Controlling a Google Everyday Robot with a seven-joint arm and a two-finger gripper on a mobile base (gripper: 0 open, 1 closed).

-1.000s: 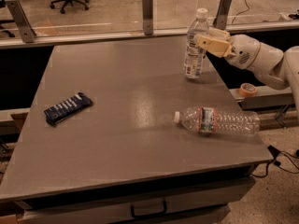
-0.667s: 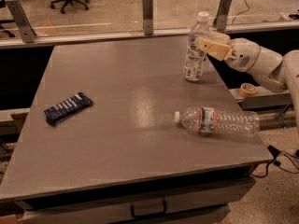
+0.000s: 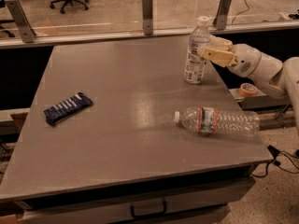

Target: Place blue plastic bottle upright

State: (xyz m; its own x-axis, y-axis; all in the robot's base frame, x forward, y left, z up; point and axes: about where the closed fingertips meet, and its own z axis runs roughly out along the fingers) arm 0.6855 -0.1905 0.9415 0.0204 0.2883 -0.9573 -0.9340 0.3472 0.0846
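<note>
The blue plastic bottle (image 3: 195, 50), clear with a white cap and a white label with dark blue print, stands upright on the grey table (image 3: 121, 97) at the far right. My gripper (image 3: 209, 48) is just to the right of it at shoulder height. Its two beige fingers (image 3: 217, 56) are apart, with their tips at the bottle's right edge. The gripper is open and holds nothing.
A longer ribbed clear bottle (image 3: 217, 121) with a red-orange label band lies on its side near the table's front right. A dark blue packet (image 3: 67, 108) lies at the left. A glass barrier with posts (image 3: 147, 7) runs behind the table. A tape roll (image 3: 246, 89) sits on a shelf at the right.
My gripper has drawn back a little to the right, off the blue plastic bottle. The bottle stays upright and has been lowered a little onto the table.
</note>
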